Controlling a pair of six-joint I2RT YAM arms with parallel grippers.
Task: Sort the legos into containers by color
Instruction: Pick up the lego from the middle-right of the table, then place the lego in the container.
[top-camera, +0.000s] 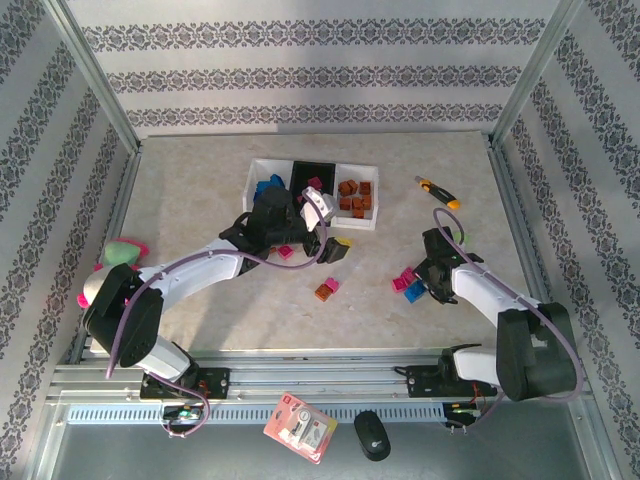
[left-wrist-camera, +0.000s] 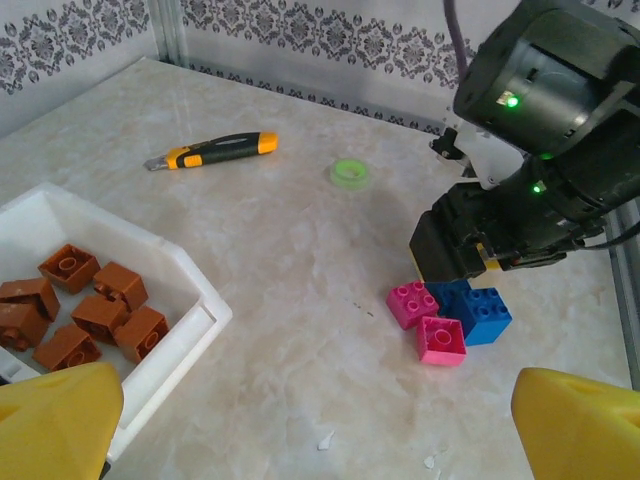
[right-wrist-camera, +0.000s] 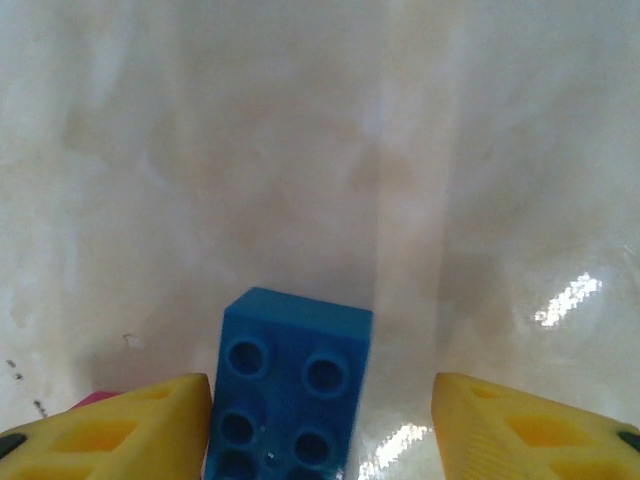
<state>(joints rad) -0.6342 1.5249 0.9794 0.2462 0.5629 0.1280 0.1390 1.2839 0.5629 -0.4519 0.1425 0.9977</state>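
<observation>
Three trays stand in a row at the back: a white tray (top-camera: 254, 180) with blue legos, a black tray (top-camera: 305, 170) with a pink one, and a white tray (top-camera: 372, 222) (left-wrist-camera: 190, 300) holding several brown legos (left-wrist-camera: 100, 300). My left gripper (top-camera: 330, 243) (left-wrist-camera: 320, 430) hangs open in front of the trays with nothing between its fingers. Loose legos lie on the table: a pink one (top-camera: 286, 252), an orange and pink pair (top-camera: 327, 290), and two pink legos (left-wrist-camera: 412, 303) beside a blue lego (top-camera: 415, 291) (left-wrist-camera: 480, 312) (right-wrist-camera: 290, 390). My right gripper (top-camera: 437, 285) (right-wrist-camera: 320, 430) is open low over that blue lego, which sits close to its left finger.
A yellow-and-black utility knife (top-camera: 438, 191) (left-wrist-camera: 215, 150) lies at the back right, with a green tape ring (left-wrist-camera: 352, 173) near it. A pink-and-green plush toy (top-camera: 122, 252) sits at the left edge. A red-and-white packet (top-camera: 300, 427) rests by the front rail.
</observation>
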